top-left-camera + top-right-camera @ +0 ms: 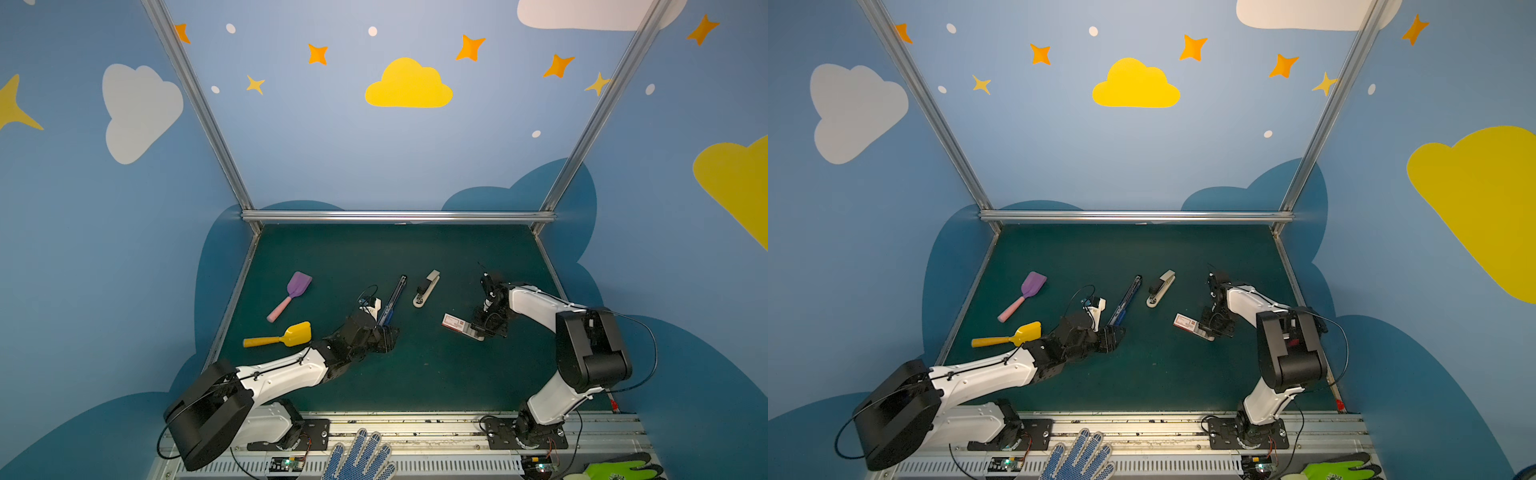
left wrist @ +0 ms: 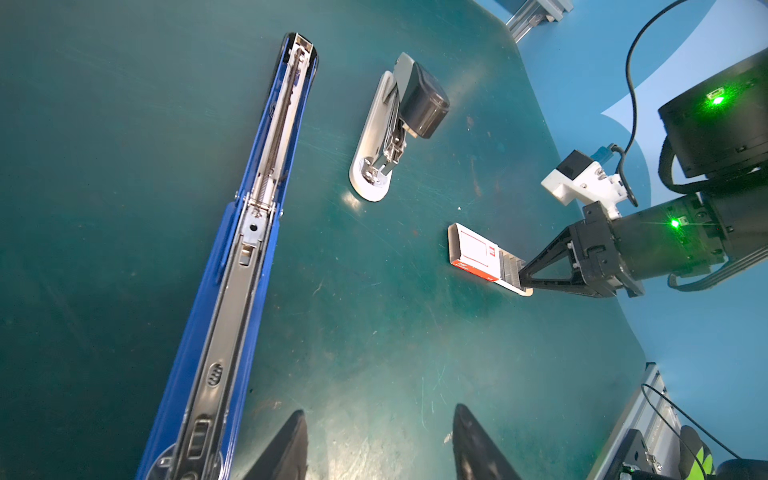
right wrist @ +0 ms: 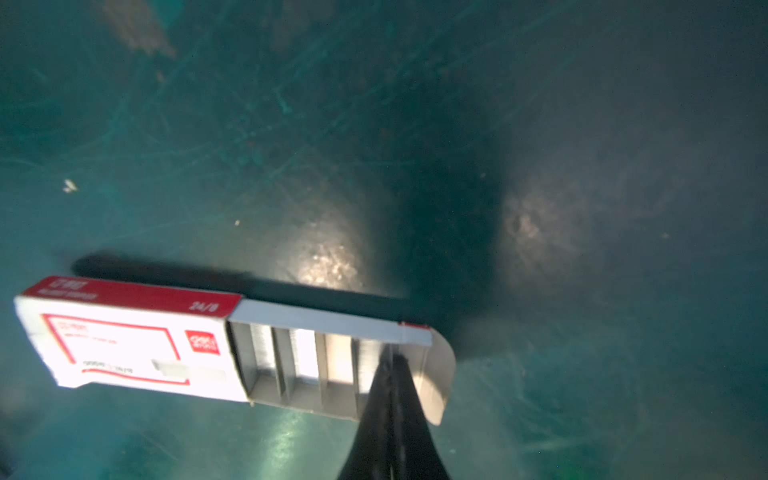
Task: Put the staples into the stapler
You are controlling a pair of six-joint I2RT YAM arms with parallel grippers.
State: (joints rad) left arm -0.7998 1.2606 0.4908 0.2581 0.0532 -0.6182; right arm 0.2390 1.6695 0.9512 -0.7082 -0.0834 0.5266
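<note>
The blue stapler (image 1: 392, 299) (image 2: 249, 249) lies opened flat on the green mat, its long metal staple channel bared. My left gripper (image 2: 380, 419) (image 1: 384, 336) hovers open beside its near end, holding nothing. The staples sit in their white box with red print (image 3: 124, 345) (image 1: 455, 323), whose grey tray (image 3: 332, 322) is slid out with rows of silver strips showing. My right gripper (image 3: 390, 357) (image 2: 523, 276) is shut, its tips down in the tray's outer end on the last strip. Whether a strip is pinched between them I cannot tell.
A smaller grey and white stapler (image 1: 426, 289) (image 2: 395, 129) lies between the blue one and the box. A purple scoop with a pink handle (image 1: 291, 299) and a yellow scoop (image 1: 282, 336) lie at the left. Gloves (image 1: 361, 455) rest on the front rail.
</note>
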